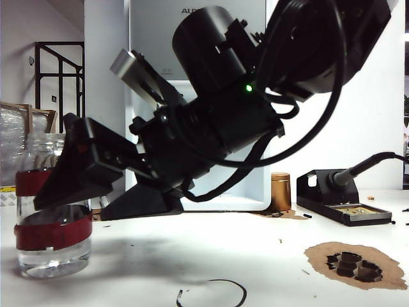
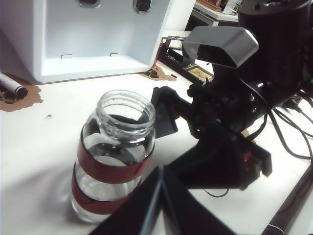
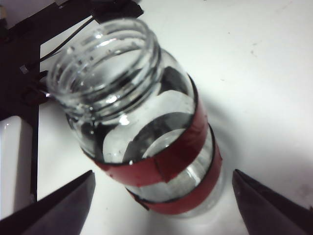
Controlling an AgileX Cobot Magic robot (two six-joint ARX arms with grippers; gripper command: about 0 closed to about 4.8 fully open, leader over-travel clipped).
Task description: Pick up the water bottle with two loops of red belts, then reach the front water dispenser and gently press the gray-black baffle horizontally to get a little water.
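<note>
Right gripper (image 3: pixel 164 196), black and two-fingered, stands wide open with a finger on either side of the clear glass water bottle with two red bands (image 3: pixel 146 132), holding nothing yet. That bottle stands upright near the left front corner of the white surface (image 1: pixel 255 256), well apart from the tall white water dispenser (image 1: pixel 198 38) at the back edge. Closing squarely on the red bands, below the shoulder, should give a firm, level hold. Left gripper is shut and empty.
</note>
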